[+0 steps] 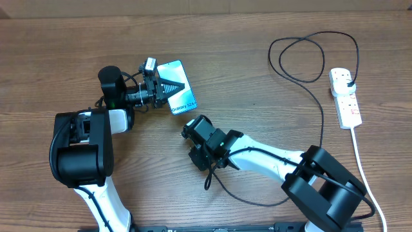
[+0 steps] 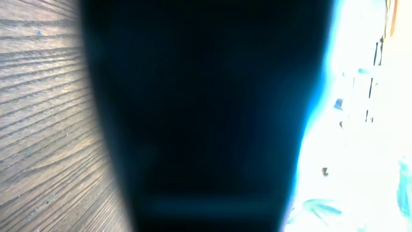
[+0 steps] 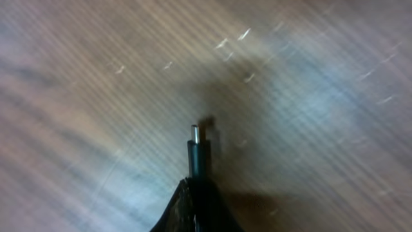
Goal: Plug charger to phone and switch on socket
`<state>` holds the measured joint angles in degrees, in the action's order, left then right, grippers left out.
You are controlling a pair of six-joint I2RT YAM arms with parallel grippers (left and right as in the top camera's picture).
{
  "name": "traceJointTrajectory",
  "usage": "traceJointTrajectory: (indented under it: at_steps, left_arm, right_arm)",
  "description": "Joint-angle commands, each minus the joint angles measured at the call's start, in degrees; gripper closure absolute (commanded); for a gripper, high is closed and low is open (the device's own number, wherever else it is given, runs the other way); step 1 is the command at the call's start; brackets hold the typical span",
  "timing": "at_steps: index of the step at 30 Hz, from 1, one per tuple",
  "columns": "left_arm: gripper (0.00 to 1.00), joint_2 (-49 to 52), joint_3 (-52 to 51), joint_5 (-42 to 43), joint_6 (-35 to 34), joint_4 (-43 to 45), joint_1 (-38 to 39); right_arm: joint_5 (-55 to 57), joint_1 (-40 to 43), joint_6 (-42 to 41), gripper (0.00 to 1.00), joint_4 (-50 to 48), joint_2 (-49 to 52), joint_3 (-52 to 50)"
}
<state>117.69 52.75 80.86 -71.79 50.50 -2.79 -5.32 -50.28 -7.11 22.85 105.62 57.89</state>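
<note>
Right gripper [image 3: 196, 193] is pinched fully closed on the charger [image 3: 196, 154] just behind its small plug tip, so the metal pin sticks out past the fingertips with nothing beside it. That hold looks chosen to let the tip be steered straight into a port. In the wrist view the tip points out over bare table [image 3: 309, 77] and no port shows ahead of it, so it is not yet lined up. From overhead, this gripper sits just below the phone [image 1: 183, 98], near its lower short end but apart from it.

Left gripper [image 1: 172, 86] has its 2 fingers pinching the phone between them, one over the screen and one behind it. As far as I can tell it does not clamp the edges. My reading is that it holds the phone up in the air so it will not shift when the tip is pushed in. Its wrist view is mostly dark, with the bright, washed-out room on one side.

Right arm [image 1: 270, 158] reaches in from far below and right of the phone, low and stretched out, with its wrist turned toward the phone. Left arm [image 1: 84, 145] rises from below and left of the phone, folded at the elbow, its forearm running across to it.

Well to the right of the phone lies the socket [image 1: 346, 96], with the charger's black plug already in it and slack cable looping between. Whether its switch is on I cannot tell.
</note>
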Motion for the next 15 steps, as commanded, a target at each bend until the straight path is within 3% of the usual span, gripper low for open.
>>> traceJointTrajectory:
  at_steps: [1, 5, 15]
  left_arm:
    - [0.96, -0.24, -0.09, 2.01, 1.44, 0.26, -0.31]
    - [0.96, -0.24, -0.09, 2.36, -0.24, 0.28, -0.31]
    - [0.96, -0.24, -0.09, 2.71, -1.77, 0.28, -0.02]
  right_arm:
    - [-21.27, 5.14, -4.17, 0.96, 3.15, 0.76, 4.59]
    - [-44.68, 14.75, -6.62, 0.96, 0.79, -0.15, 4.81]
    - [-59.45, 24.72, -11.15, 0.96, 1.03, -0.15, 3.82]
